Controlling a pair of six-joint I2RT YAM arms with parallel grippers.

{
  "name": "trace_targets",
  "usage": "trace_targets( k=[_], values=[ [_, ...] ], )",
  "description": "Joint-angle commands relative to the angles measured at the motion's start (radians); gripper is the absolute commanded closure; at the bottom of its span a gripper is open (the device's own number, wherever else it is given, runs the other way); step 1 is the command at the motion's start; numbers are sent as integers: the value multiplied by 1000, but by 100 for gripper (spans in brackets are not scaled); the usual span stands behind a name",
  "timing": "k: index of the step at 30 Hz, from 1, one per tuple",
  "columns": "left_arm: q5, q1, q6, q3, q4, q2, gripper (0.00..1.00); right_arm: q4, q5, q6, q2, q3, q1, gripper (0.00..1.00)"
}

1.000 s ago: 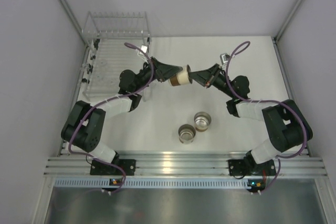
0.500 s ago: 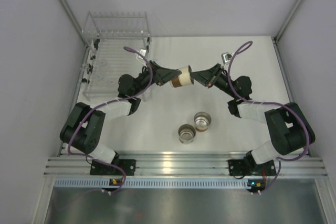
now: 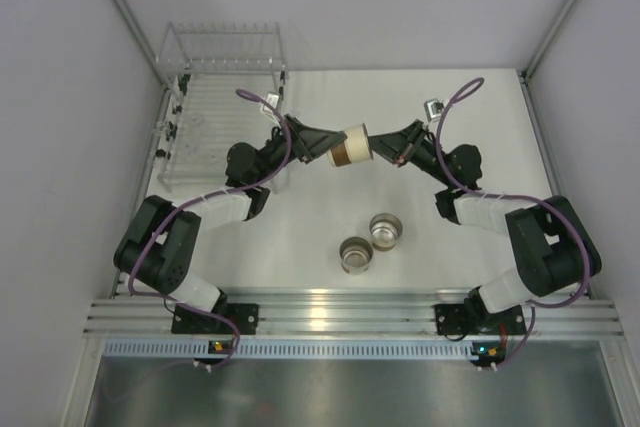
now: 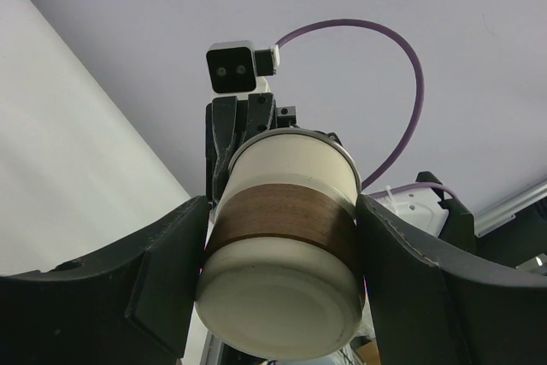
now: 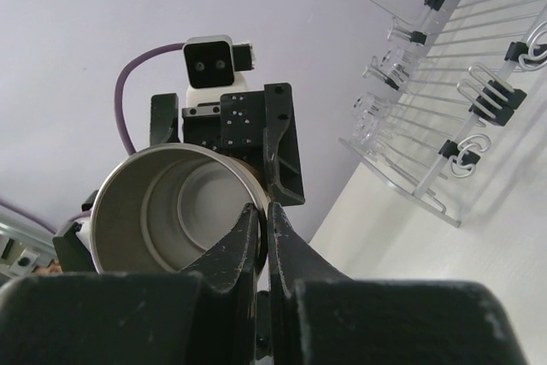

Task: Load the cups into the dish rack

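Observation:
A cream cup with a brown band [image 3: 350, 144] hangs on its side above the middle of the table, between both arms. My left gripper [image 3: 335, 147] has come in from the left; in the left wrist view its gripper [image 4: 280, 237] has a finger pressed on each side of the cup [image 4: 286, 254], base toward the camera. My right gripper [image 3: 372, 145] pinches the cup's rim from the right. In the right wrist view that gripper [image 5: 267, 211] is shut on the rim of the cup [image 5: 171, 211], whose shiny inside shows. The dish rack [image 3: 222, 57] stands at the far left.
Two more silver metal cups [image 3: 385, 229] [image 3: 355, 254] stand upright, mouths up, on the table near the front middle. The rack's clear tines [image 5: 444, 126] lie just behind and left of the held cup. Grey walls close in both sides.
The left gripper's fingers have closed in from wide open onto the cup's sides. The cup and right gripper have shifted slightly up and right.

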Motion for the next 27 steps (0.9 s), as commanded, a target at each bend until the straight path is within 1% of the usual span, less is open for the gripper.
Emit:
trace_targets(
  k=[1,5,10,13,14,16,17,20,23,24,26,27],
  values=[
    [23,-33,-33,11,147,-22,100,415,36,-12,-31,-2,-17,99],
    [7,-33,-51,0,151,-37,100,413,49,-17,-37,-10,-17,99],
    [32,-38,-74,0,156,-40,99,403,65,-29,-51,-22,-17,100],
    [46,-41,-84,-1,159,-43,80,390,69,-41,-60,-28,-16,100],
    [46,-41,-85,-3,162,-46,70,384,69,-49,-68,-28,-16,100],
    [46,-47,-87,-15,162,-51,61,370,69,-53,-74,-28,-17,100],
    [43,-49,-85,-21,162,-56,57,364,69,-58,-78,-28,-17,100],
    [46,-53,-88,-41,170,-63,51,355,72,-66,-85,-23,-17,100],
    [43,-70,-94,-55,190,-73,49,352,74,-66,-85,-19,-17,100],
    [40,-75,-95,-58,196,-83,44,352,74,-67,-83,-20,-17,100],
    [36,-92,-91,-60,199,-94,41,353,74,-67,-80,-22,-16,100],
    [30,-98,-87,-60,199,-106,37,355,75,-67,-80,-23,-17,100]
  ],
)
